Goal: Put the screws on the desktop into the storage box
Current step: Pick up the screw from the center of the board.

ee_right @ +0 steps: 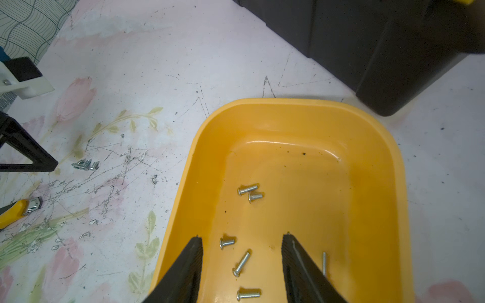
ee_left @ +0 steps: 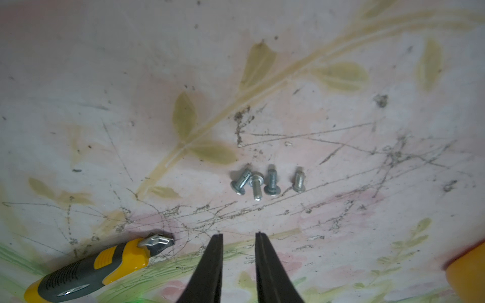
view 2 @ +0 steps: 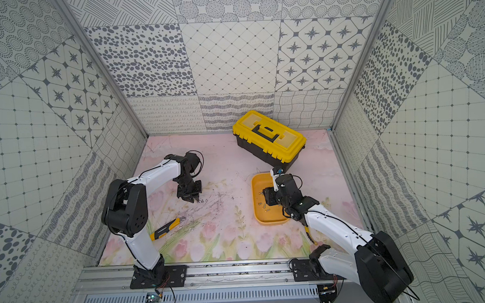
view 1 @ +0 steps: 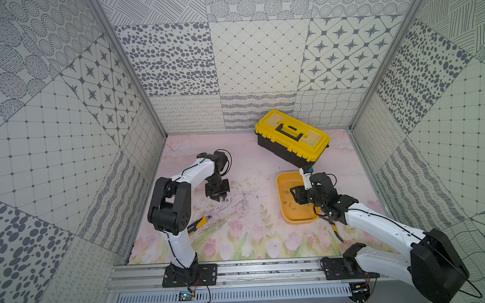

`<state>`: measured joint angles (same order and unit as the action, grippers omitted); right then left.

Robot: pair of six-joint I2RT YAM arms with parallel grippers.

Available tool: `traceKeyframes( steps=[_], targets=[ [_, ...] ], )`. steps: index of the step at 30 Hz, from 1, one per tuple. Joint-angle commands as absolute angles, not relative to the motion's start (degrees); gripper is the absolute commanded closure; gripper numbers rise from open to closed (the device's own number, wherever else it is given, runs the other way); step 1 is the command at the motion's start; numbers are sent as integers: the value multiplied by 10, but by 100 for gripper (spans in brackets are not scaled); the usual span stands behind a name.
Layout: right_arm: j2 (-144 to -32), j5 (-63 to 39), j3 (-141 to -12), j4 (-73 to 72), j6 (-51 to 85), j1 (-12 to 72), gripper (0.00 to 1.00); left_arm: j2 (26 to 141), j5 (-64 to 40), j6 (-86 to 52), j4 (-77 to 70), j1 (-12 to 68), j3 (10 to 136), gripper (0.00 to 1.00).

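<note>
On the scuffed desktop point(ee_left: 105, 78), the left gripper point(ee_left: 238, 234), jaws narrow and empty, could scatter the bunched screws point(ee_left: 256, 183) by nudging one.

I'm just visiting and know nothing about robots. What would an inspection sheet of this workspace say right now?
Surface: desktop, pink floral print, heavily scratched.
Job's things: four screws loose on desktop; at least five more lie in box.
Clutter: toolbox, closed, just behind box; yellow-handled tool lying on desktop.
Grippers: left gripper open, empty, close to the four screws; right gripper open, empty, over box.
Cables: black cables loop at the wrists; none on desktop.
Surroundings: patterned walls on three sides; metal rail in front.
</note>
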<state>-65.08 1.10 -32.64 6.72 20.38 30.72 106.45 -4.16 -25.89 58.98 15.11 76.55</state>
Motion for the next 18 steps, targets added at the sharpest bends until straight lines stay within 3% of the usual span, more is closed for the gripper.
traceKeyframes(
  steps=[1,18],
  targets=[
    [-649,9,-325,34,204,308,47,1082,-61,-251,607,162,783,72],
    [-648,0,-324,34,205,308,48,1137,-33,-247,621,174,813,83]
  ],
)
